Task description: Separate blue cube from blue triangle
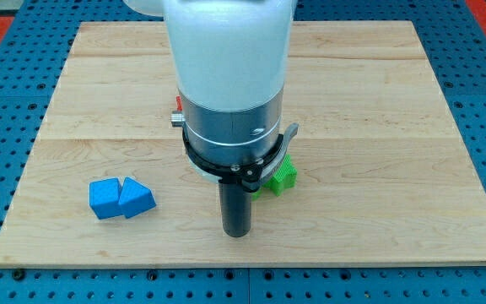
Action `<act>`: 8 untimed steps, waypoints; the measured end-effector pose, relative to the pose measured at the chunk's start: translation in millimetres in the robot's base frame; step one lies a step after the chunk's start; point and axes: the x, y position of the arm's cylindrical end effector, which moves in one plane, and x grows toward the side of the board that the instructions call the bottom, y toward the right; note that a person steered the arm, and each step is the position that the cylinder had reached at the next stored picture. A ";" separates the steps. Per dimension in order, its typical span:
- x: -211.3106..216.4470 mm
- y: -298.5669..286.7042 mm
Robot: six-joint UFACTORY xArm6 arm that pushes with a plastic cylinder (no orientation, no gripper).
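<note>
The tool here is only a straight dark rod with nothing to open or clench, and it grasps nothing; my tip (237, 234) rests on the wooden counter (378, 101) near the view's bottom, a little left of centre.

The blue cube (104, 199) sits toward the view's lower left, and the blue triangle (136, 198) lies right against its right side, the two touching. Both are well apart from my tip, off to its left, with bare wood between.

A green block (283, 176) lies just to the upper right of the rod, partly hidden behind the arm's grey collar (230, 139), so its shape is hard to make out. A sliver of a red block (177, 103) peeks out at the arm's left edge, mostly covered by the white arm body (226, 42).
</note>
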 end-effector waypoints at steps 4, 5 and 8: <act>-94.6 124.5; -31.4 134.7; 12.5 -116.9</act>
